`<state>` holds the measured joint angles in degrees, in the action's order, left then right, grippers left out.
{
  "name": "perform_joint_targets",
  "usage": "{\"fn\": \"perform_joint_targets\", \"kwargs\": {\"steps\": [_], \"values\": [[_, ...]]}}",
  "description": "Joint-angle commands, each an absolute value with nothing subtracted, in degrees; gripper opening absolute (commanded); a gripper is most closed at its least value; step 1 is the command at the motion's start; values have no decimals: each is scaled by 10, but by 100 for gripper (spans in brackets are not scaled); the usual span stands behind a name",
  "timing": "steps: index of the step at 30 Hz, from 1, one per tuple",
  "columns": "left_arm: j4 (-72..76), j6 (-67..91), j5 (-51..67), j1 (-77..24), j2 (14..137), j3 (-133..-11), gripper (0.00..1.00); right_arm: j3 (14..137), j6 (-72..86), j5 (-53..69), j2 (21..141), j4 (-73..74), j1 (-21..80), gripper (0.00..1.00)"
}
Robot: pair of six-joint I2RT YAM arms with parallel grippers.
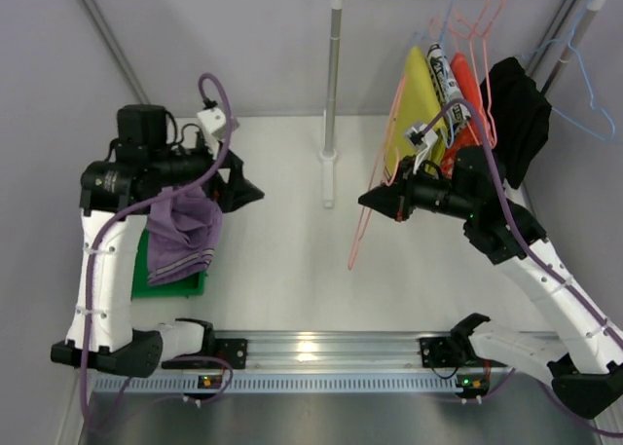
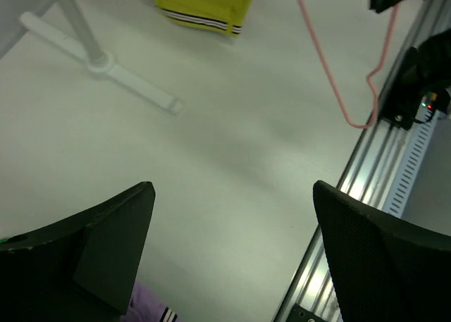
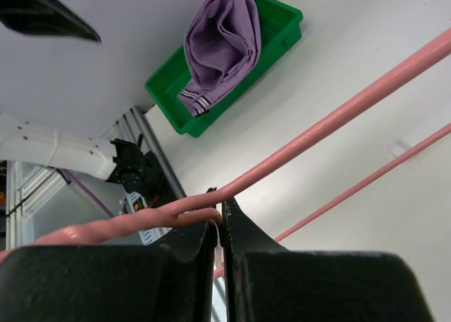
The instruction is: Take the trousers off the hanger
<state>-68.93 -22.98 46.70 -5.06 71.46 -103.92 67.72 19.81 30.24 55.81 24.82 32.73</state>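
The lilac trousers (image 1: 183, 233) lie bunched in a green bin (image 1: 173, 287) under my left arm, clear of the hanger. They also show in the right wrist view (image 3: 222, 44), with a striped hem over the bin's rim (image 3: 275, 33), and as a scrap in the left wrist view (image 2: 151, 306). My left gripper (image 1: 248, 190) is open and empty above the table (image 2: 232, 195). My right gripper (image 1: 375, 200) is shut on the pale pink wire hanger (image 1: 365, 221) near its twisted neck (image 3: 222, 211). The bare hanger (image 2: 331, 75) hangs down toward the table.
A clothes rack pole (image 1: 332, 94) stands at the back centre on a foot (image 2: 127, 79). A mustard-yellow garment (image 1: 414, 99), a black garment (image 1: 516, 114), red-orange hangers (image 1: 482, 46) and a light blue hanger (image 1: 589, 99) hang at the back right. A metal rail (image 1: 321, 352) runs along the near edge.
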Motion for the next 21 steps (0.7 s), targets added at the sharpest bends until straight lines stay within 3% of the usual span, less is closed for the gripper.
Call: {"fn": "perform_joint_targets", "kwargs": {"steps": [1, 6, 7, 10, 16, 21], "values": [[-603, -191, 438, -175, 709, -1019, 99, 723, 240, 324, 569, 203, 323, 0], [-469, -88, 422, -296, 720, -1004, 82, 737, 298, 330, 589, 168, 323, 0], [-449, -68, 424, -304, 727, -998, 72, 737, 304, 330, 589, 166, 323, 0], [-374, -12, 425, -342, 731, -970, 60, 736, 328, 332, 589, 148, 323, 0], [-237, 107, 404, -398, 744, -915, 54, 738, 368, 336, 581, 113, 323, 0], [-209, 137, 397, -442, 756, -889, 53, 749, 374, 336, 582, 104, 323, 0]]}}
